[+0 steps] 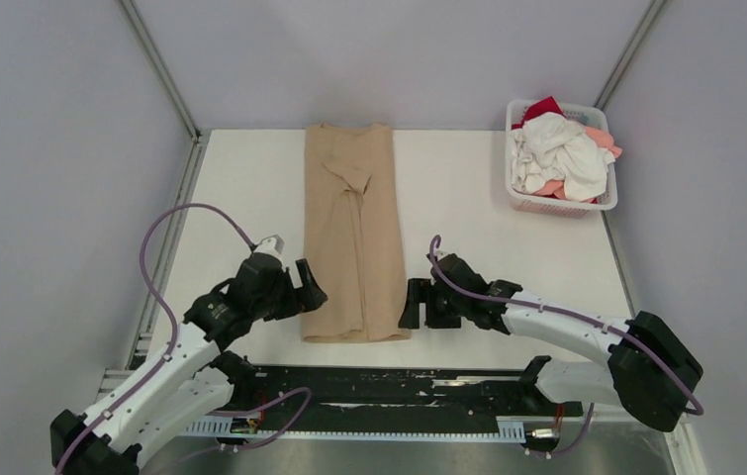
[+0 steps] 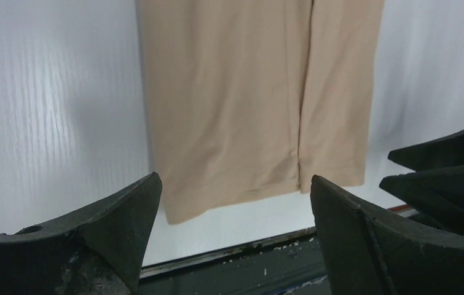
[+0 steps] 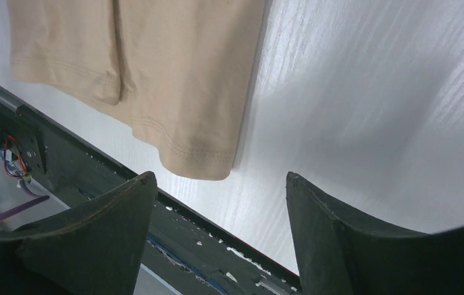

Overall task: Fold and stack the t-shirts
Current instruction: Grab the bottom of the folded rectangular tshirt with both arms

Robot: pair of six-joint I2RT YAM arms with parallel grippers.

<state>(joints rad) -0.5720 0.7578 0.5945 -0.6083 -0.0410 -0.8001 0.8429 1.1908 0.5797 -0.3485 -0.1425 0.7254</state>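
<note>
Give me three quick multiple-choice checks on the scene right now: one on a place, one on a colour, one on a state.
1. Where does the white lattice basket stand?
A. near left corner
B. far right corner
C. centre, between the arms

2. What colour is the t-shirt laid out between the arms?
A. red
B. white
C. tan-beige

3. How are the left gripper and the right gripper?
A. both open, holding nothing
B. both shut on the hem
C. left shut, right open

1: B, the basket sits at the far right of the table, full of crumpled shirts.
2: C, the long folded strip is plain tan.
3: A, each wrist view shows spread fingers with the hem lying beyond them.
</note>
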